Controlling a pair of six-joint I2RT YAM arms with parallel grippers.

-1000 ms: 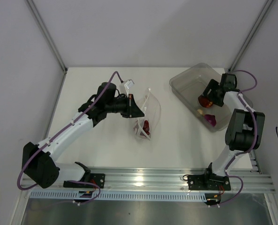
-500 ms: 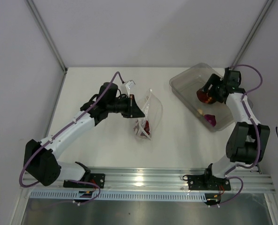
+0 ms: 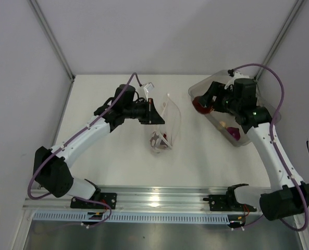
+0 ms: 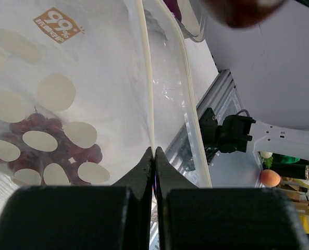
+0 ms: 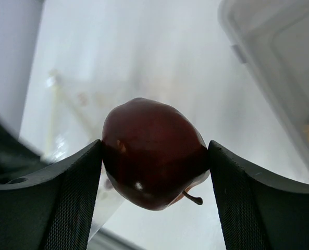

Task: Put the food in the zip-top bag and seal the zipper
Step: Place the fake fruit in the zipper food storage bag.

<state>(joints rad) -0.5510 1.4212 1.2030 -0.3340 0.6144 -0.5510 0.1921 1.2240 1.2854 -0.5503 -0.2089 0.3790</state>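
Note:
The zip-top bag (image 3: 167, 122) stands open mid-table with the dark red grapes (image 3: 162, 139) at its bottom. My left gripper (image 3: 154, 112) is shut on the bag's near mouth edge; in the left wrist view its tips (image 4: 154, 152) pinch the zipper strip (image 4: 146, 78), with the grapes (image 4: 50, 151) seen through the film. My right gripper (image 3: 201, 102) is shut on the dark plum-like ball (image 5: 154, 153) and holds it in the air at the bin's left end, right of the bag. The purple-red onion-like ball (image 3: 233, 133) lies in the bin. The orange ball is out of view.
The rigid clear bin (image 3: 211, 86) stands at the back right and also holds a small pale yellowish piece (image 3: 223, 124). Its rim (image 5: 279, 62) shows in the right wrist view. An aluminium rail (image 3: 159, 198) runs along the near table edge.
My right gripper has lifted the dark ball out of the bin and carried it left toward the bag. My left gripper has shifted slightly right and back, holding the bag's mouth.

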